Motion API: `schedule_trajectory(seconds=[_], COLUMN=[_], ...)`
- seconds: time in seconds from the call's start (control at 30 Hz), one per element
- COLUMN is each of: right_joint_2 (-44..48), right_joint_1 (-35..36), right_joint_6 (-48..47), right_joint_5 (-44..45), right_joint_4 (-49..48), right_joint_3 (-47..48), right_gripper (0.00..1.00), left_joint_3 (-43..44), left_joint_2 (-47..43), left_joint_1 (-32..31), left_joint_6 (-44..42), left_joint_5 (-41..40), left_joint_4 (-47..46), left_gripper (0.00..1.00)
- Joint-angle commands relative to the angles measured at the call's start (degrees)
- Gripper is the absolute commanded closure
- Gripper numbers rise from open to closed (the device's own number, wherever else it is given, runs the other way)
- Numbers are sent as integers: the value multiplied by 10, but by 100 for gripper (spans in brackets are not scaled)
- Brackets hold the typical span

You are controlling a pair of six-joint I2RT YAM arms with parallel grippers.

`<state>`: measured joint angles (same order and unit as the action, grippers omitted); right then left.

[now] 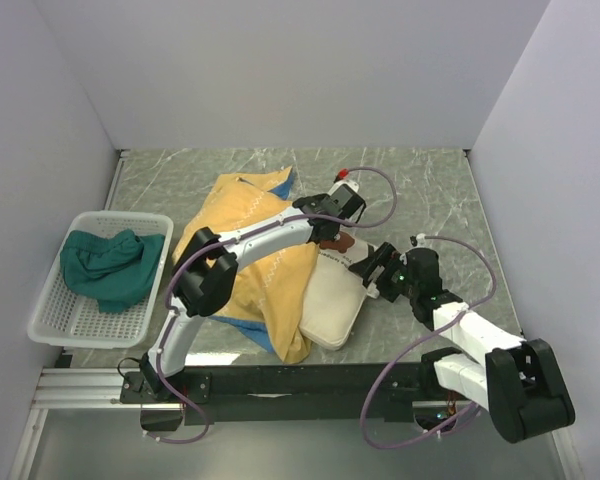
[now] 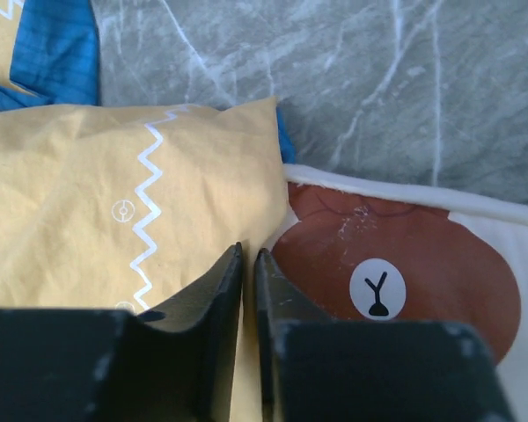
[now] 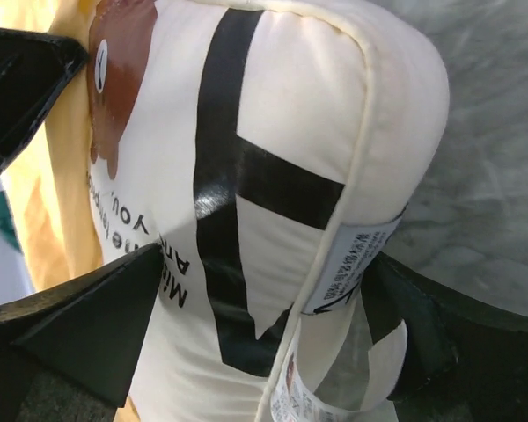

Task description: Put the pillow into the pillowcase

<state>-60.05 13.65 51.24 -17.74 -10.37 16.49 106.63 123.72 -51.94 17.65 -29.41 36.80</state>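
Observation:
The pillowcase lies mustard-yellow side up in the middle of the table, with blue edges showing. The cream pillow sticks out of its right side; its brown bear print sits right beside the case's edge. My left gripper reaches over the case, its jaws nearly closed, pinching the yellow edge of the case next to the bear. My right gripper is open around the pillow's near right corner, one finger on each side of it, by the tag.
A white basket at the left holds a dark teal cloth. Grey marbled tabletop lies behind and to the right. White walls close in the back and both sides.

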Motion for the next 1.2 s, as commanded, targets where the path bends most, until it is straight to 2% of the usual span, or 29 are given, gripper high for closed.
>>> schedule_trajectory(seconds=[0.0, 0.03, 0.07, 0.17, 0.2, 0.27, 0.4, 0.57, 0.7, 0.8, 0.97, 1.0, 1.1, 1.17], right_joint_2=[-23, -28, -34, -39, -37, -16, 40, 76, 54, 32, 1, -2, -10, 25], right_joint_1=[1, 1, 1, 1, 1, 5, 29, 44, 44, 49, 53, 53, 59, 74], right_joint_6=[14, 15, 12, 8, 9, 8, 9, -21, -15, 3, -32, -38, -40, -33], right_joint_5=[-42, -44, -45, -53, -61, -69, -75, -35, -44, -47, -6, 12, -11, 1], right_joint_4=[-99, -105, -107, -107, -106, -95, -45, 27, 7, -24, 13, 18, 17, -5], right_joint_3=[-17, -17, -16, -3, 0, 16, 73, 169, 197, 203, 242, 247, 264, 258], right_gripper=[17, 28, 48, 73, 90, 100, 100, 100, 100, 100, 100, 100, 100, 100], left_joint_3=[25, 33, 42, 73, 88, 100, 166, 240, 231, 259, 250, 245, 249, 259], left_joint_2=[12, 16, 20, 24, 16, 1, -43, -90, -148, -172, -224, -229, -231, -217], left_joint_1=[7, 8, 7, 7, 5, -2, -39, -94, -127, -150, -159, -159, -159, -158], left_joint_6=[-9, -11, -13, -21, -24, -27, -24, -17, 12, 18, 28, 27, 30, 25], left_joint_5=[-11, -13, -14, -7, 12, 31, 97, 131, 172, 194, 214, 209, 211, 190], left_joint_4=[5, 8, 13, 24, 28, 23, 26, 25, -13, -22, -52, -54, -38, -9], left_gripper=[95, 99, 99, 99, 99, 99, 99, 99, 99, 99, 99, 99, 99, 99])
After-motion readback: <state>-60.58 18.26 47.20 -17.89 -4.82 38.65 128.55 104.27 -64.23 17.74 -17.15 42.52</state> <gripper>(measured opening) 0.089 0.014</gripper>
